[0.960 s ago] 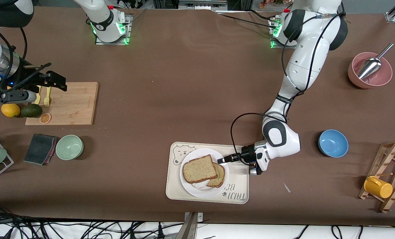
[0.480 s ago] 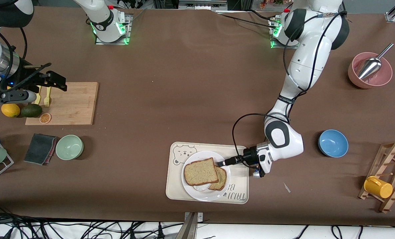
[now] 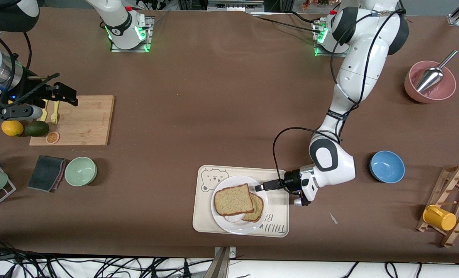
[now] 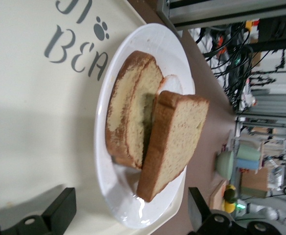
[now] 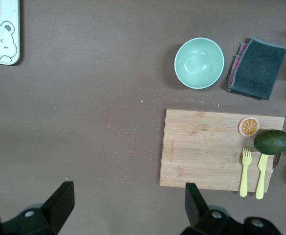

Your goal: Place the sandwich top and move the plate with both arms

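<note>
The sandwich top (image 3: 232,199) lies on the white plate (image 3: 218,218) over a darker slice; the left gripper (image 3: 261,187), fingers spread, sits beside the plate; the right gripper (image 3: 65,94) waits, spread, above the cutting board (image 3: 84,121).

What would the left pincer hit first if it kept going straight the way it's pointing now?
Most likely the plate, at its rim, and just past that the sandwich top lying on the stack. The left pincer is open and points low across the tray at them; its exact height is hard to judge.

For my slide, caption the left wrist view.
Open left gripper facing the sandwich top resting on the plate.
</note>
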`<state>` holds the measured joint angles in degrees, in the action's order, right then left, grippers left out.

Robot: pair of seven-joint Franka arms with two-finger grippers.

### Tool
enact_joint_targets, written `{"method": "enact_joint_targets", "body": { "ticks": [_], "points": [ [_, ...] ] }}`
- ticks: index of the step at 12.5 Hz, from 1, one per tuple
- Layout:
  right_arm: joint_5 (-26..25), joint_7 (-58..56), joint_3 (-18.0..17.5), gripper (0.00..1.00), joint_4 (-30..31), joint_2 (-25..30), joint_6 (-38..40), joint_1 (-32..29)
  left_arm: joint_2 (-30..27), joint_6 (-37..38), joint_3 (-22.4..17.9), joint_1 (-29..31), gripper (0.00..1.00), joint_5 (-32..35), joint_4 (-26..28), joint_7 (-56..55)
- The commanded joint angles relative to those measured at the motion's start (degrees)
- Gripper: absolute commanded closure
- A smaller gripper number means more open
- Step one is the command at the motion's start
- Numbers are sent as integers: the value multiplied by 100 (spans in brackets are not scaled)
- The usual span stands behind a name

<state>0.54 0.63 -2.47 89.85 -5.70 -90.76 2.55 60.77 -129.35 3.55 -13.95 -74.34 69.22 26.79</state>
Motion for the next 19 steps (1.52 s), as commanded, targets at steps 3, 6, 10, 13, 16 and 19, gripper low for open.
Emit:
{"method": "enact_joint_targets", "body": {
  "ticks": [3,6,10,13,16,19],
  "points": [
    [-72,-81,-16,0,58,7,-91,-9,-873,1006,-21,480,0,2050,461,-525],
    [-72,-81,-16,0,59,7,-99,-9,-1250,1543,-21,745,0,3300,443,-692],
    [-72,-81,-16,0,67,7,-99,-17,-1988,2229,-39,763,0,5109,443,-1656],
    [-72,-81,-16,0,67,16,-82,-17,-2480,2651,-48,684,0,5796,443,-2369],
    [-72,-81,-16,0,67,25,-73,-17,-3025,3100,40,587,0,7009,355,-3038],
    [-72,-81,-16,0,67,25,-64,-17,-3798,3547,-100,551,0,7469,469,-3004]
  ]
}}
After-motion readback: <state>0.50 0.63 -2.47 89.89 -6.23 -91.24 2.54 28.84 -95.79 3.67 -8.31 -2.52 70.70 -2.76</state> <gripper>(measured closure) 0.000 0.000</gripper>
